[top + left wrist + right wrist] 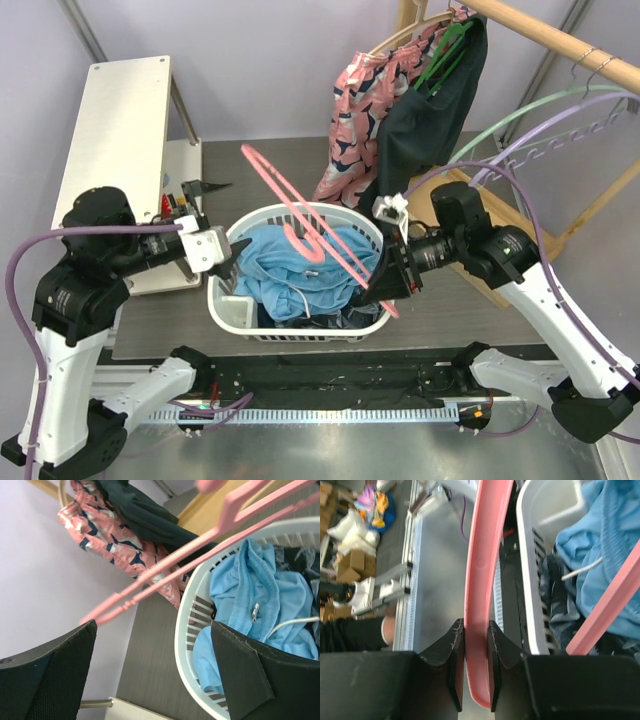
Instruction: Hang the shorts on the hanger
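The right hand (476, 635) is closed on one end of the pink hanger (283, 195), its two fingers pinching the thin frame from both sides. It holds the hanger tilted in the air, slanting across and above the white basket (225, 295) on the bench (150, 320). The blue shorts (290, 260) lie crumpled in the basket on top of darker clothes, with the white drawstring showing. They are below the hanger and not on it. The left hand (238, 256) hovers at the basket's left rim, fingers spread wide, holding nothing.
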Tool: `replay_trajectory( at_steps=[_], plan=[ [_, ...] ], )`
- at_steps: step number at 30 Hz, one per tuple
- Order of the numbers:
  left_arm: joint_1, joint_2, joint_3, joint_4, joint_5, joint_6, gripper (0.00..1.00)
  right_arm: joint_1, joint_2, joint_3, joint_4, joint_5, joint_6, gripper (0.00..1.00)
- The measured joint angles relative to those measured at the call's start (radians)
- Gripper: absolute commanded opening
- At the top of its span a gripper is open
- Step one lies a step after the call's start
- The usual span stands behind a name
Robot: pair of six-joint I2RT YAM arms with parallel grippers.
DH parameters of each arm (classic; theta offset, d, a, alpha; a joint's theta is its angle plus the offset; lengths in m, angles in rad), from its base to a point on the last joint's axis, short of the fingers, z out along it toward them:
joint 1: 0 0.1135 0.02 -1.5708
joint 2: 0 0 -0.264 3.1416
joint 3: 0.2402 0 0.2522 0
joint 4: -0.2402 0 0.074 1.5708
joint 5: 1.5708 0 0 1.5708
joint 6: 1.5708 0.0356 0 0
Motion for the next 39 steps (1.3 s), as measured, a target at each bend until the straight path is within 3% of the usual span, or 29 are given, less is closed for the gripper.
replay_trajectory(
  at_steps=[5, 8, 11, 14, 17, 19, 20, 23, 24, 25, 31, 39],
  plan=[
    [-0.001, 0.061, 0.007, -0.083, 0.045, 0.153, 0.92, 0.06, 0.004, 0.007, -0.216, 0.041, -0.201, 0.01],
    [-0.023, 0.114, 0.008, -0.154, 0.051, 0.275, 0.85, 0.079, 0.009, 0.007, -0.297, 0.067, -0.278, 0.01],
    [-0.059, 0.158, -0.003, -0.213, 0.035, 0.368, 0.64, 0.084, 0.018, 0.008, -0.34, 0.081, -0.319, 0.01],
    [-0.11, 0.175, -0.05, -0.258, 0.004, 0.439, 0.51, 0.087, 0.027, 0.013, -0.373, 0.09, -0.349, 0.01],
    [-0.147, 0.173, -0.087, -0.282, -0.016, 0.471, 0.3, 0.092, 0.033, 0.018, -0.389, 0.093, -0.367, 0.01],
    [-0.163, 0.173, -0.099, -0.286, -0.031, 0.472, 0.11, 0.095, 0.039, 0.026, -0.401, 0.093, -0.374, 0.01],
    [-0.171, 0.173, -0.104, -0.29, -0.038, 0.472, 0.0, 0.097, 0.042, 0.029, -0.404, 0.093, -0.377, 0.13],
    [-0.185, 0.161, -0.133, -0.301, -0.068, 0.468, 0.0, 0.096, 0.046, 0.032, -0.413, 0.112, -0.37, 0.54],
    [-0.186, 0.153, -0.143, -0.302, -0.073, 0.455, 0.0, 0.096, 0.046, 0.032, -0.409, 0.122, -0.355, 0.87],
    [-0.186, 0.145, -0.154, -0.3, -0.078, 0.431, 0.0, 0.097, 0.043, 0.032, -0.385, 0.159, -0.338, 0.99],
    [-0.188, 0.101, -0.175, -0.27, -0.131, 0.222, 0.0, 0.101, 0.027, 0.072, -0.238, 0.468, -0.173, 1.0],
    [-0.184, 0.123, -0.144, -0.233, -0.109, -0.09, 0.0, 0.099, 0.074, 0.439, -0.249, 0.531, -0.373, 0.98]
  ],
)
